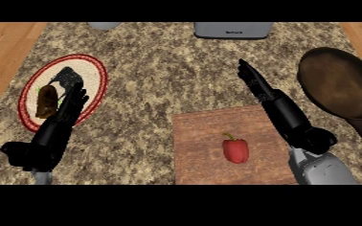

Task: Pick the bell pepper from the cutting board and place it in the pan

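Pepper (pixel 236 150) lies on the board (pixel 205 139), left of the right hand's (pixel 283 110) straight fingers (pixel 251 79).

It was a kitchen, plain enough. A speckled granite counter (pixel 155 76) filled the view, wood flooring (pixel 17 43) showing past its far left corner. A wooden cutting board (pixel 205 143) sat at the near edge with a red bell pepper (pixel 236 151) on it. A dark pan (pixel 332 86) lay at the right edge, a red-rimmed plate (pixel 96 74) near the left, and a grey appliance (pixel 233 30) stood along the far edge.
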{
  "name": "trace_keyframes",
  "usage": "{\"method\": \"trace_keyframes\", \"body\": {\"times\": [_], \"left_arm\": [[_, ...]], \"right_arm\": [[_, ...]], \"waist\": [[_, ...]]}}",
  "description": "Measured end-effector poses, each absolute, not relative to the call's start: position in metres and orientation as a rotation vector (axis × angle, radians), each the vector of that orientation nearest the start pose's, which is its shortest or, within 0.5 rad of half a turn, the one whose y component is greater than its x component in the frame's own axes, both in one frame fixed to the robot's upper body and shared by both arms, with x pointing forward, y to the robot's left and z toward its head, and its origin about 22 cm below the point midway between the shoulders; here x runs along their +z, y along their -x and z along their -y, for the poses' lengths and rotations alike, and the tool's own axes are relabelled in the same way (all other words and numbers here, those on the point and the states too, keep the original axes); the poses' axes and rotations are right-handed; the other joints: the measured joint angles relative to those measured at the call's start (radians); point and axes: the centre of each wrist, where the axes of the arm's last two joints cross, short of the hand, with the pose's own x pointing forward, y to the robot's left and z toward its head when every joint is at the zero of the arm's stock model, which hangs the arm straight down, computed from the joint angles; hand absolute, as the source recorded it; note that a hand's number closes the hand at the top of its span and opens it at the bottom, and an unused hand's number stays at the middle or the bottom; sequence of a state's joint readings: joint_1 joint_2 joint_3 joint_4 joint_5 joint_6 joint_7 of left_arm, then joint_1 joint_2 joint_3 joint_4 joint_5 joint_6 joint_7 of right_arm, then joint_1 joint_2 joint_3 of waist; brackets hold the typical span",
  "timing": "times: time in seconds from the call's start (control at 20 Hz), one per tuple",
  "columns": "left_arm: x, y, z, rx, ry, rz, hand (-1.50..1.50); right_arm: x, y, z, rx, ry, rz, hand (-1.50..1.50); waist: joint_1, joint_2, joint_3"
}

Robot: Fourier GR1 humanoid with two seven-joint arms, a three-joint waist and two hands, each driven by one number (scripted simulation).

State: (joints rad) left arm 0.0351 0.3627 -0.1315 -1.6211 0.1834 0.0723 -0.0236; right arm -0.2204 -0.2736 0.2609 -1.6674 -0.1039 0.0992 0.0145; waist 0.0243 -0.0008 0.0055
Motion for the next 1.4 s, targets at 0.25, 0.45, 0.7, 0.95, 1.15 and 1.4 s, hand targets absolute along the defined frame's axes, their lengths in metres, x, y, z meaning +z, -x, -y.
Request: {"method": "trace_keyframes", "body": {"times": [0.25, 0.45, 0.7, 0.95, 1.15, 1.4], "left_arm": [[-0.004, -0.219, -0.278, 0.018, -0.116, 1.440, 0.00], [-0.027, -0.205, -0.277, 0.189, -0.121, 1.308, 0.00], [-0.037, -0.200, -0.276, 0.279, -0.120, 1.249, 0.00], [-0.042, -0.199, -0.269, 0.304, -0.114, 1.229, 0.00], [-0.043, -0.203, -0.259, 0.302, -0.102, 1.241, 0.00], [-0.040, -0.210, -0.256, 0.284, -0.097, 1.247, 0.00]], "right_arm": [[0.061, -0.256, 0.196, 0.364, -0.050, 1.787, 1.50], [0.044, -0.236, 0.211, 0.337, 0.267, 1.797, -1.50], [0.015, -0.193, 0.194, 0.325, 0.580, 1.887, -1.50], [-0.017, -0.140, 0.164, 0.305, 0.855, 1.876, -1.50], [-0.026, -0.112, 0.146, 0.294, 1.036, 1.821, -1.50], [-0.005, -0.114, 0.142, 0.300, 1.149, 1.715, -1.50]], "waist": [[-0.030, -0.002, -0.004], [-0.068, -0.010, -0.009], [-0.096, -0.018, -0.009], [-0.089, -0.012, -0.009], [-0.067, -0.006, -0.008], [-0.046, 0.001, -0.008]]}}
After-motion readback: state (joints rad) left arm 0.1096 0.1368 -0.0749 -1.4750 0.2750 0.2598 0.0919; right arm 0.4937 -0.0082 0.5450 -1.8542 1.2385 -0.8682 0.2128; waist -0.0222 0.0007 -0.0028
